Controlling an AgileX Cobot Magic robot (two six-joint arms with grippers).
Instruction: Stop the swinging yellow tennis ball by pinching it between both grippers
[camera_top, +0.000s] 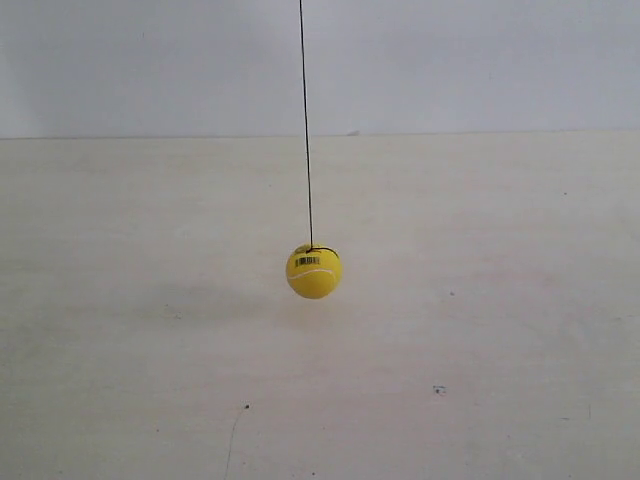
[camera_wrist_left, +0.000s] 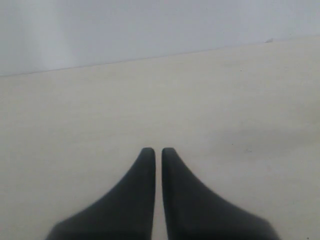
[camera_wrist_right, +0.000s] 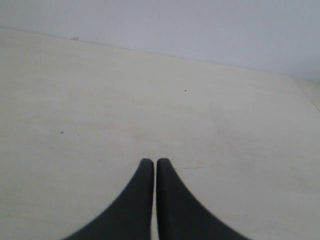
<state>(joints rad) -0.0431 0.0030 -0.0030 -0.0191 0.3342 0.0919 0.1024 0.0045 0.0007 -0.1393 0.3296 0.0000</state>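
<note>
The yellow tennis ball (camera_top: 314, 271) hangs on a thin dark string (camera_top: 306, 120) above the pale tabletop, near the middle of the exterior view, with black print and a pale seam on its face. Neither arm shows in the exterior view. My left gripper (camera_wrist_left: 158, 150) is shut, its two black tapered fingers side by side with only a sliver between them and nothing held. My right gripper (camera_wrist_right: 152, 161) is shut the same way, empty. The ball shows in neither wrist view.
A pale wooden table (camera_top: 480, 350) runs back to a plain white wall (camera_top: 480, 60). Small dark specks (camera_top: 438, 390) mark its surface. The ball's faint shadow (camera_top: 200, 303) lies on the table toward the exterior view's left.
</note>
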